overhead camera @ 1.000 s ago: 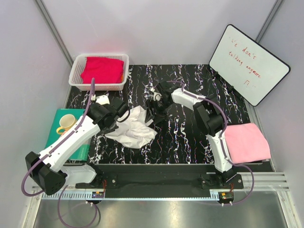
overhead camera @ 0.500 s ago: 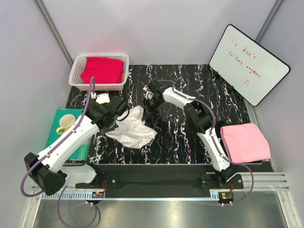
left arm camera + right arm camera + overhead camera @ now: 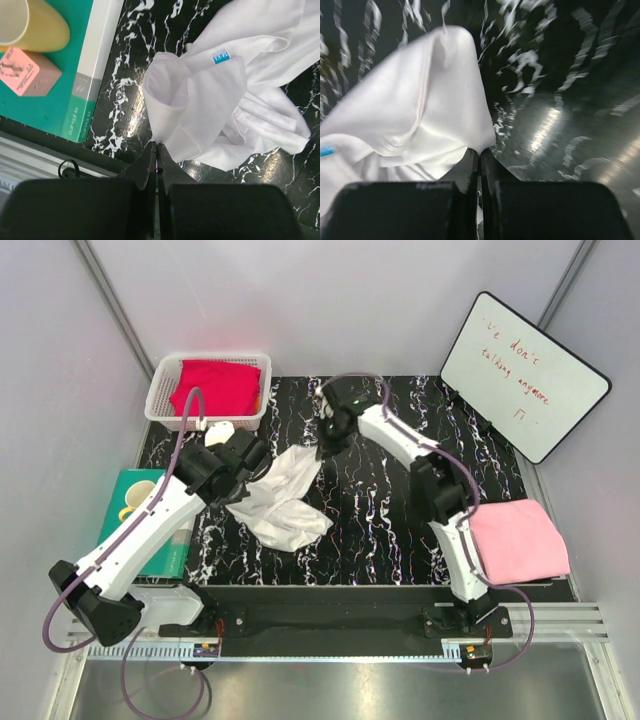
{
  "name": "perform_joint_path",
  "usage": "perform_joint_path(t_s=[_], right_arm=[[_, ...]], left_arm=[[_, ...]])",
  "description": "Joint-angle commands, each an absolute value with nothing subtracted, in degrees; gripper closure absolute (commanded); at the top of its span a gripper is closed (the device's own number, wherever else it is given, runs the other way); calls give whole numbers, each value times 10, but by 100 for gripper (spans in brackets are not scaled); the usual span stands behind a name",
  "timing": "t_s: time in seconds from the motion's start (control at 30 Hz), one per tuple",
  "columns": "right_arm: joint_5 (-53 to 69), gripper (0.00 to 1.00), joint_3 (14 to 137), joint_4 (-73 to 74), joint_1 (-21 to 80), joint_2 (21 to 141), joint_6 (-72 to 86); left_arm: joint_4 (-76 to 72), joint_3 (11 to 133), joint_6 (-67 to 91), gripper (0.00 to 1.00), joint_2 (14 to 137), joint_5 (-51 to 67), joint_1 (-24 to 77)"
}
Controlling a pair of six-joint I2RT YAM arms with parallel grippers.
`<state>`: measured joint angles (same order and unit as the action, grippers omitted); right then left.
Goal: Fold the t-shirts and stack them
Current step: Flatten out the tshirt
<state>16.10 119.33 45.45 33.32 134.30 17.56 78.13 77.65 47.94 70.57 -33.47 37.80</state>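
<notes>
On the left half of the dark surface (image 3: 380, 510), the white t-shirt (image 3: 280, 505) is now held at two points: the right gripper (image 3: 326, 447), open beside it a second ago, has been shut on its far right edge and drawn away, while the left gripper (image 3: 157, 152) is kept clamped on a near fold. The cloth is thereby stretched, judged a start on flattening; the red t-shirt (image 3: 215, 387) lies in the far-left basket (image 3: 158, 400), the pink t-shirt (image 3: 518, 540) at the near right. How much cloth is caught is hidden, and sleeves and hem cannot be told apart in the crumple.
</notes>
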Motion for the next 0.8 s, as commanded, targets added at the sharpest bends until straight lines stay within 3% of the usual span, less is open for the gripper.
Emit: perform_joint_path(t_s=[0.0,0.17,0.33,0.6,0.77], right_arm=[[71,100,1262,449,274,1210,155],[-14,100,1324,459,243,1130,100],[-92,100,1317,464,229,1050,68],[-115,100,1284,468,229,1055,54],[-116,100,1336,470,229,1068,55]], left_arm=[[738,860,419,100,730,-367,379],[672,937,367,100,758,-374,379],[608,940,330,100,771,-368,378],[610,829,367,100,730,-336,307],[612,820,353,100,686,-357,280]])
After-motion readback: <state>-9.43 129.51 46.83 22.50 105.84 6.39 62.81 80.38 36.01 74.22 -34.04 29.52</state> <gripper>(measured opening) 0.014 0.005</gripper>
